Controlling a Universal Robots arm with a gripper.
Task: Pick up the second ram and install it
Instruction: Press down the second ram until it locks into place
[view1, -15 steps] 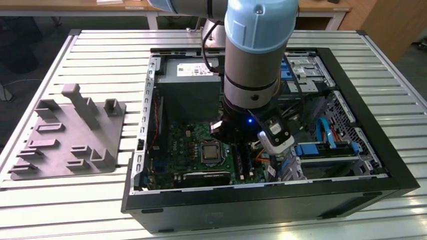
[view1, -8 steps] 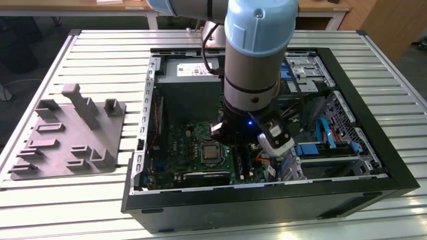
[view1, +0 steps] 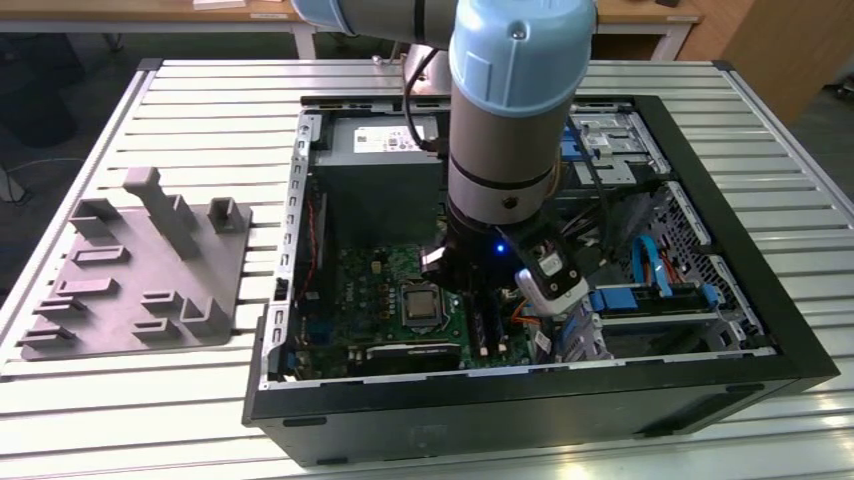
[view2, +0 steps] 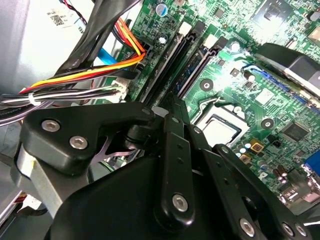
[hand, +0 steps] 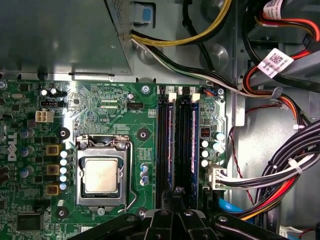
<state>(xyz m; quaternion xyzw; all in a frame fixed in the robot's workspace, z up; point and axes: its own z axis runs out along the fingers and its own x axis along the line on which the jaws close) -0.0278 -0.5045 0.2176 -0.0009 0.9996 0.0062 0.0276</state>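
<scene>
Second ram (hand: 171, 145) stands on edge in a memory slot of the green motherboard (hand: 110, 105), the slot nearer the square metal processor (hand: 101, 175), with another similar dark memory stick (hand: 194, 145) seated just beside it on the side away from the processor. The gripper (hand: 177, 192) hangs over one end of this pair of slots, close above the second ram; in both wrist views its black fingers (view2: 172, 107) appear drawn together at the tips with nothing seen between them. Bundles of coloured cables (hand: 280, 170) run past the slots along the metal wall. In the exterior view the grey and blue arm (view1: 514, 100) reaches straight down into the open black computer case (view1: 694, 380), which lies on a white slatted table (view1: 200, 90). A grey moulded holder (view1: 134, 280) sits on the table towards the exterior view's left, well apart from the case.
</scene>
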